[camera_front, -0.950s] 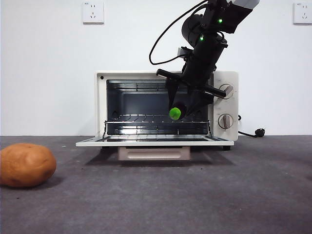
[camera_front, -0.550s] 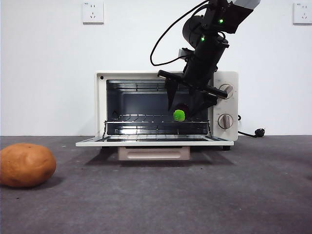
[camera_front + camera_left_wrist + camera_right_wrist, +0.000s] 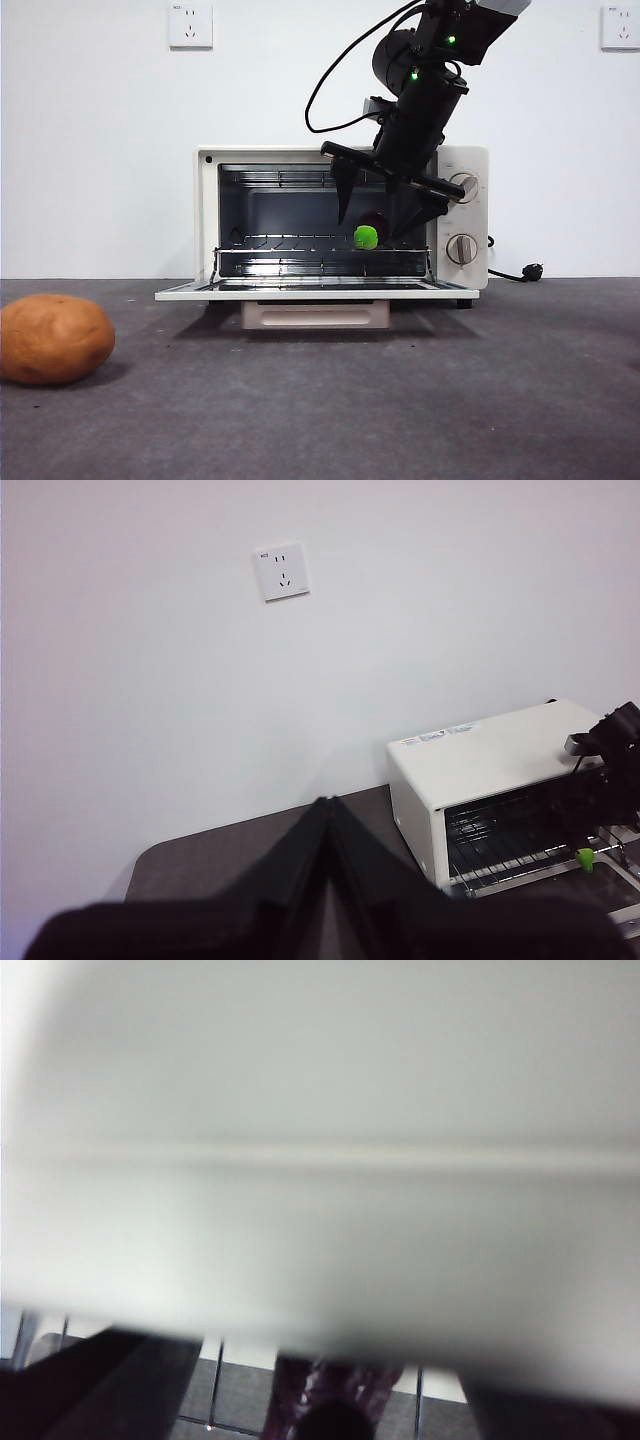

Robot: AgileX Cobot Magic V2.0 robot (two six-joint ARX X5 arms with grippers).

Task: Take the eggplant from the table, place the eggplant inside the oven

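The eggplant (image 3: 367,233) lies on the wire rack (image 3: 300,243) inside the oven (image 3: 205,215), right of the cavity's centre. Its long axis runs front to back, with the green stem cap facing out of the open door (image 3: 316,291). The right gripper (image 3: 385,200) straddles it with jaws spread wide, released; half a second ago they stood closer around it. The left gripper (image 3: 327,880) waits well away from the oven, jaws pressed together.

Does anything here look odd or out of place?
Nothing stands out. The oven stands level with its door down, the eggplant lies on its rack between the right gripper's open jaws, and a potato sits on the table.
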